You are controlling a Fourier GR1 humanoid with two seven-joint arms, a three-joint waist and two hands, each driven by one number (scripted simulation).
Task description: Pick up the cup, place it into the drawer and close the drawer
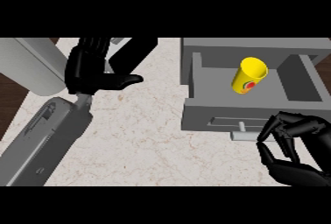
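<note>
A yellow cup [251,75] with a red mark stands upright inside the open grey drawer [194,74] at the upper right. The drawer's front panel [200,118] faces me, with a pale handle [241,129] on it. My right hand [294,148] is at the lower right, just right of the handle, fingers curled and holding nothing; whether the fingertips touch the handle is unclear. My left hand [90,65] is raised at the upper left, fingers straight, thumb out to the right, away from the drawer.
The marble counter [149,140] spreads across the middle. A large grey rounded body [32,65] fills the upper left corner. My left forearm [51,135] crosses the lower left. Dark wood floor [9,105] shows past the counter's left edge.
</note>
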